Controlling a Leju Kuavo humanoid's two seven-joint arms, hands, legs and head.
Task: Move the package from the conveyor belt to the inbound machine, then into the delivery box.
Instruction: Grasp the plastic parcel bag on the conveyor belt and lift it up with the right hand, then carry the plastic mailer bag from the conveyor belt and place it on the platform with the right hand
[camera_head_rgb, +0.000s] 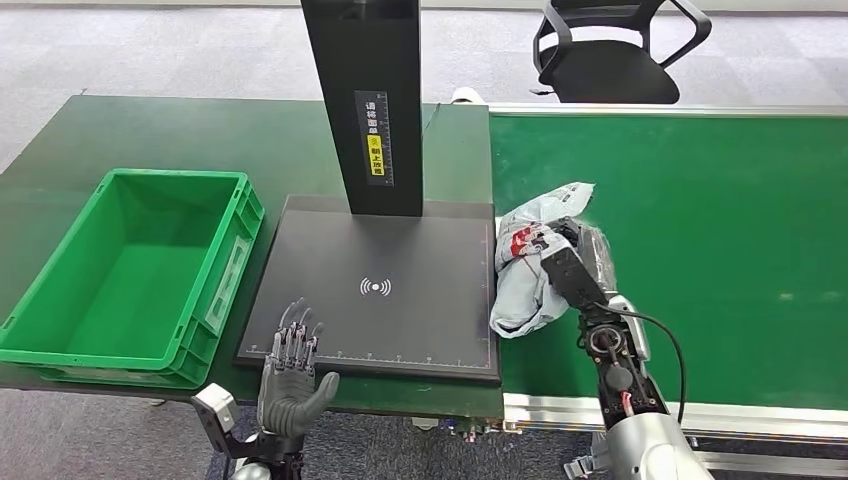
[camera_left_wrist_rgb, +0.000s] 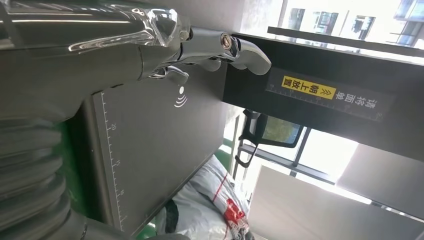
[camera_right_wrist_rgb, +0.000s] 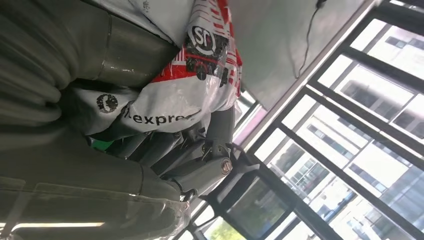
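Package (camera_head_rgb: 527, 262): grey-white plastic courier bag with red and black print, crumpled, lying on the conveyor belt (camera_head_rgb: 700, 230) at the belt's left edge, touching the right edge of the inbound machine (camera_head_rgb: 400, 320).

Right hand (camera_head_rgb: 568, 262): on the package; the right wrist view shows thumb and fingers (camera_right_wrist_rgb: 165, 150) wrapped around the bag, gripping it.

Left hand (camera_head_rgb: 292, 375): at the near edge of the tabletop (camera_head_rgb: 200, 130), by the machine's near-left corner; fingers spread and extended, holding nothing.

Inbound machine: flat black plate with ruler marks and a white signal symbol, black upright post (camera_head_rgb: 368, 100) with a yellow label at its far edge.

Delivery box (camera_head_rgb: 225, 270): green plastic crate, left of the machine, just beside it.

Office chair (camera_head_rgb: 610, 50): black, on the floor beyond the belt's far edge.
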